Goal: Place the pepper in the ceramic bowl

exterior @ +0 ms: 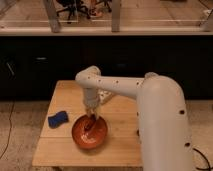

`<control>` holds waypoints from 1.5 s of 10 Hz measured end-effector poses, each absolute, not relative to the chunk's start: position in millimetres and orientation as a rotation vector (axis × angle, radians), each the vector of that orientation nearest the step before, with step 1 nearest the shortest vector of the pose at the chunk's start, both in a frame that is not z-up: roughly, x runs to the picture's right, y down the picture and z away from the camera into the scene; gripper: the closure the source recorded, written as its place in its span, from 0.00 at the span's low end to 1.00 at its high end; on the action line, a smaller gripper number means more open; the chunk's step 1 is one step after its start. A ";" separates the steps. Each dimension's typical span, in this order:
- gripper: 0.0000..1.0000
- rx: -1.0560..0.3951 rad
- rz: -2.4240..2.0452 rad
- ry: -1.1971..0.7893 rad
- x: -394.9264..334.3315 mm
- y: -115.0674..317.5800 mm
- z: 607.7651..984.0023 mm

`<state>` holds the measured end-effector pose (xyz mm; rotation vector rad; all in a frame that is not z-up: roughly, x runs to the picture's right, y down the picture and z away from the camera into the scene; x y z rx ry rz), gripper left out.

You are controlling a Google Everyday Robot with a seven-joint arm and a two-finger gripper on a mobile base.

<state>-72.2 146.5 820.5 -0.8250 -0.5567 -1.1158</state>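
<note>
The small, elongated, dark red glossy pepper (89, 126) looks light, firm and a bit slick, best pinched across its middle, and it now rests low inside the wide, round, orange-red ceramic bowl (79, 134) near the front edge of the wooden table (120, 145). The gripper (91, 118) hangs over the bowl's back rim, opening to let go of the pepper; nothing else shows in the bowl. A blue sponge-like block (58, 119) lies beside the bowl toward the left edge.
</note>
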 end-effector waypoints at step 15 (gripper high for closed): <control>0.20 -0.617 -1.041 -0.633 -64.2 104.2 787.5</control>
